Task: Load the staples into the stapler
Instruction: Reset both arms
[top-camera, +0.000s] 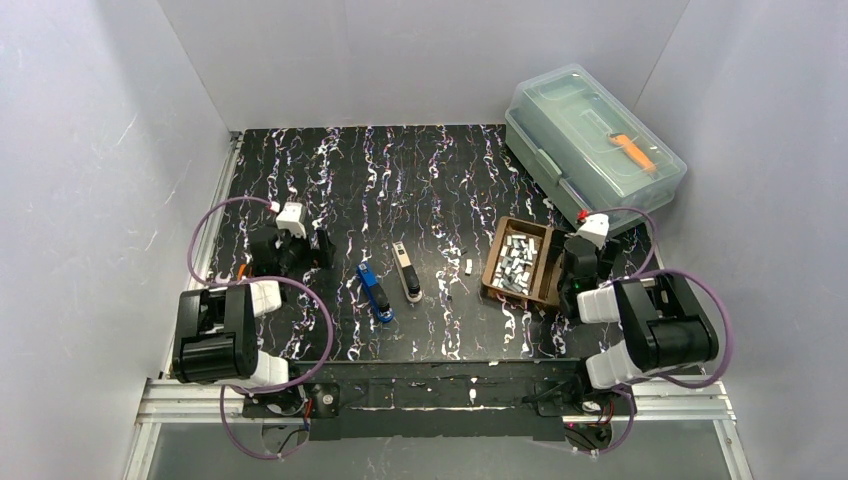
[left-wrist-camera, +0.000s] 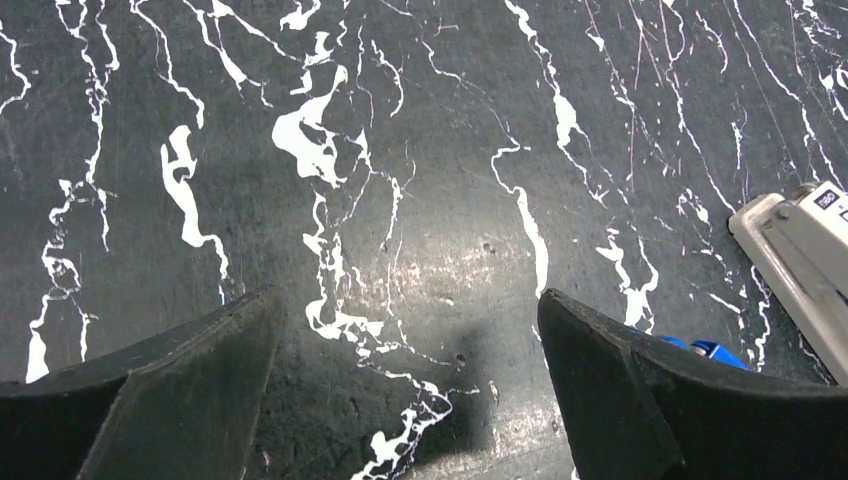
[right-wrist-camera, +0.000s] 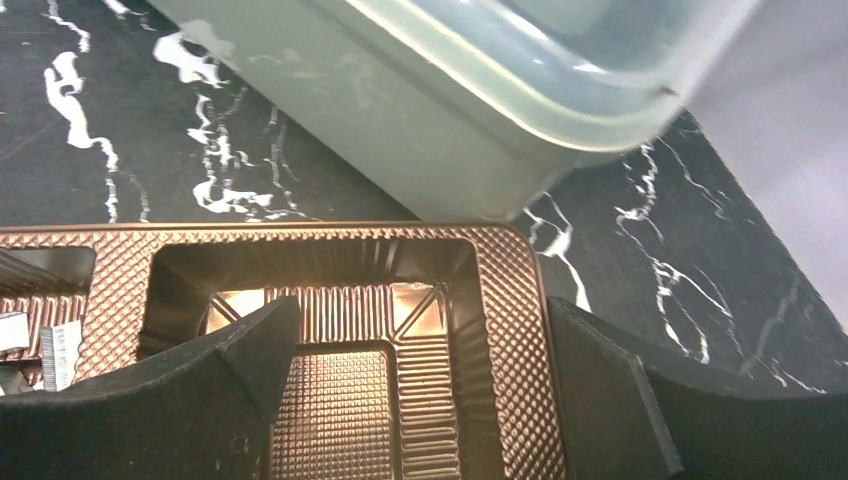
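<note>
Two staplers lie side by side mid-table: a small blue stapler (top-camera: 376, 291) and a grey-and-black stapler (top-camera: 406, 271). The staples (top-camera: 516, 262) are heaped in the left compartment of a brown tray (top-camera: 548, 268); one strip (top-camera: 469, 266) lies loose on the mat. My left gripper (top-camera: 297, 250) hovers open over bare mat, left of the staplers. In the left wrist view the left gripper (left-wrist-camera: 405, 300) holds nothing, and the grey stapler (left-wrist-camera: 800, 260) shows at the right edge. My right gripper (right-wrist-camera: 422, 305) is open above the tray's empty right compartment (right-wrist-camera: 340, 400), with staples (right-wrist-camera: 40, 345) at the far left.
A pale green lidded plastic box (top-camera: 592, 143) with an orange tool (top-camera: 634, 151) inside stands at the back right, just behind the tray; the box wall (right-wrist-camera: 430, 130) looms close in the right wrist view. White walls enclose the black marbled mat (top-camera: 380, 180).
</note>
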